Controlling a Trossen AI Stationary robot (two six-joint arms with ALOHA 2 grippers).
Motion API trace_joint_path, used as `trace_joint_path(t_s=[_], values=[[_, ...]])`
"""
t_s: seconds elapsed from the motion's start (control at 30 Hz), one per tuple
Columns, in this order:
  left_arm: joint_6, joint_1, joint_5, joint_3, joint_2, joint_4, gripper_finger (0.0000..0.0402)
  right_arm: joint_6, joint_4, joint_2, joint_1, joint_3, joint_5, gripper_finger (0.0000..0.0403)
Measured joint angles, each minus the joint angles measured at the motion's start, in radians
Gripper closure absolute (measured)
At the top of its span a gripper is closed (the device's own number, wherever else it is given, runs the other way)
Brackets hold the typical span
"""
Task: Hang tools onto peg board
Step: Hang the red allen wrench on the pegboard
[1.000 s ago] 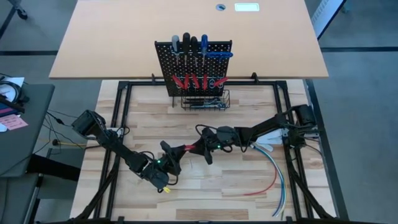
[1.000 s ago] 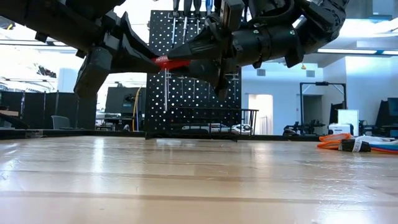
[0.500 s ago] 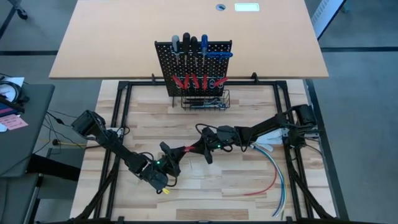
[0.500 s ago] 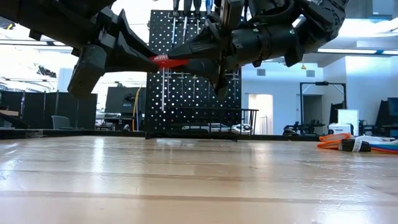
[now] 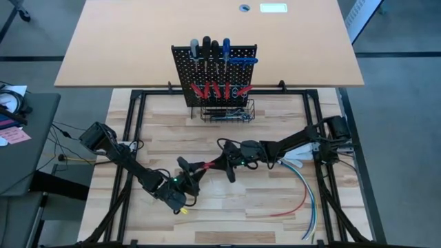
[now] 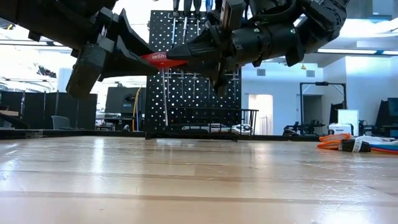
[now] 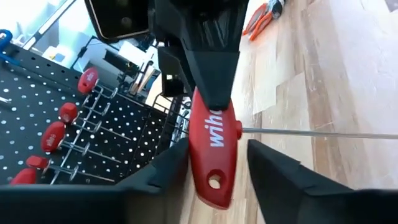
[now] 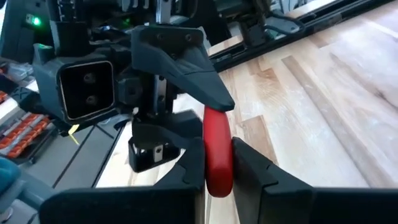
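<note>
The red T-handle hex key (image 6: pixel 159 58) hangs in the air between the two grippers, above the middle of the wooden tabletop (image 5: pixel 207 138) and well in front of the peg board (image 5: pixel 215 72). Its red handle lies level, running from one gripper toward the other, while its thin steel shaft (image 6: pixel 165 96) points straight down at the table.

The right gripper (image 8: pixel 217 163) is clamped on one end of the handle, with a finger pressed against each side. The left gripper (image 7: pixel 214 163) sits at the opposite end with its fingers (image 7: pixel 283 177) spread apart; the handle lies in the gap between them with space showing on both sides, so this gripper has let go.

On the peg board, more red-handled tools (image 5: pixel 219 89) hang in a row.
</note>
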Motion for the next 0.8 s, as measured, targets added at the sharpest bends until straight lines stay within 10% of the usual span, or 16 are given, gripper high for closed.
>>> trace_joint_path(t_s=[0.37,0.57,0.8], values=[[-0.4,0.01,-0.013,0.0,0.001,-0.232,0.0191,-0.21,-0.011,-0.157,0.054,-0.107,0.478,0.0358],[-0.695,0.032,0.175,-0.001,0.001,-0.329,0.0194,-0.562,0.041,-0.329,0.039,-0.134,0.784,0.0359],[-0.717,0.061,0.22,-0.016,0.001,-0.34,0.0194,-0.966,0.307,-0.361,-0.063,-0.067,0.849,0.0359]])
